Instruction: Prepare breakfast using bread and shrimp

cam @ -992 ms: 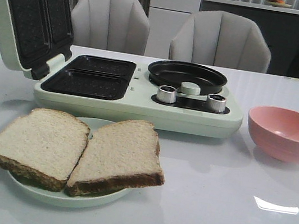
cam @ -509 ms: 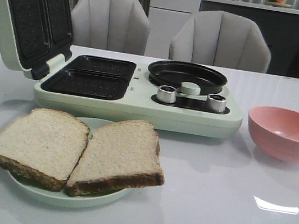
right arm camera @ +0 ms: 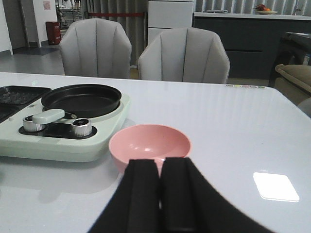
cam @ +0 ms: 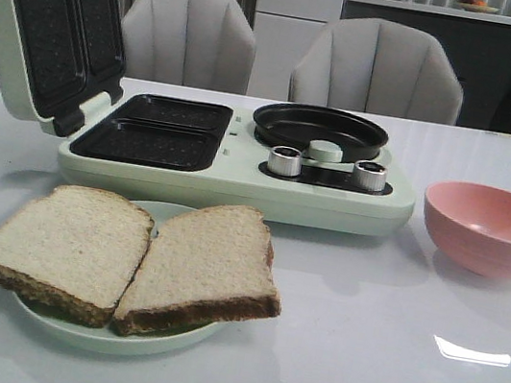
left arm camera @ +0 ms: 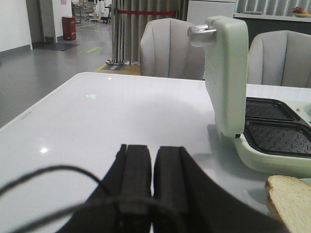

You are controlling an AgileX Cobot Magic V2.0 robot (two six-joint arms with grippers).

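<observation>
On the pale green plate nearest you, the bread lay as two slices side by side, their inner edges touching and their dark crusts hanging past the plate's rim. Just behind the plate stood the mint-green breakfast maker, its waffled lid tilted up on the left, two dark sandwich wells open beside it, and a round black pan at its right end above two silver knobs. To the right of the machine, apart from it, sat the pink bowl; at its right edge an orange speck showed, too small for you to call it the shrimp. Your left gripper was slightly open and empty, low over the white table beside the raised lid. Your right gripper was likewise slightly open and empty, well short of the pink bowl. Two grey chairs stood beyond the table.
</observation>
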